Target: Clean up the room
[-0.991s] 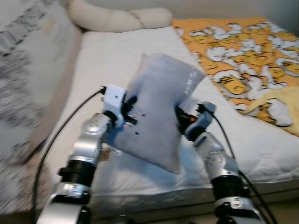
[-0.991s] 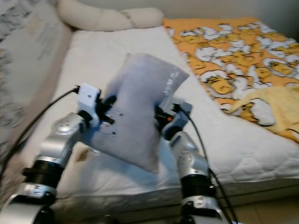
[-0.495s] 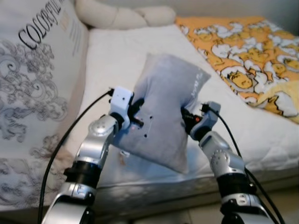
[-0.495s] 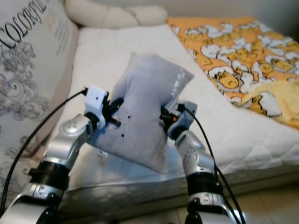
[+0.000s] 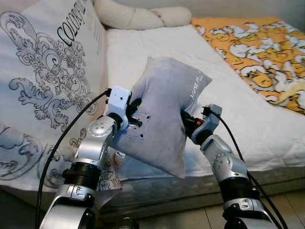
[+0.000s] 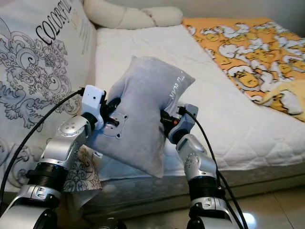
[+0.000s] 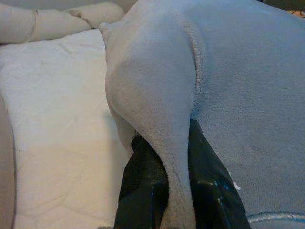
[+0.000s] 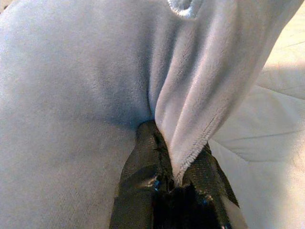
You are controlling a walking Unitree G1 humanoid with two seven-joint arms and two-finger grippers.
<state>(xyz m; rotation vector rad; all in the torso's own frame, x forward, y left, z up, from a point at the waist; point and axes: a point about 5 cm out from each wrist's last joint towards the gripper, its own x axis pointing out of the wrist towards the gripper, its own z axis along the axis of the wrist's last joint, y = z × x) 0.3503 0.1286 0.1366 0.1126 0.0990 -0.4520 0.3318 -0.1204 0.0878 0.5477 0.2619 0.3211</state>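
Observation:
A grey plush pillow [image 5: 164,107] hangs in the air over the near edge of the white mattress [image 5: 157,45], held between both arms. My left gripper [image 5: 135,114] is shut on the pillow's left edge; the left wrist view shows a fold of grey fabric [image 7: 174,143] pinched between the black fingers [image 7: 143,191]. On the opposite edge my right gripper [image 5: 187,120] is shut too, its black fingers [image 8: 143,186] clamping a seam of the pillow [image 8: 190,143]. The pillow is tilted, its lower corner pointing down toward the bed's edge.
A large white cushion [image 5: 43,86] with black ornamental print and lettering leans at the left of the bed. A cream bolster [image 5: 143,16] lies at the head. An orange patterned blanket [image 5: 252,47] covers the right side. Tiled floor [image 6: 267,210] shows at the lower right.
The camera has shifted, bringing the large printed cushion more into view on the left. Both grippers still hold the grey pillow at about the same height.

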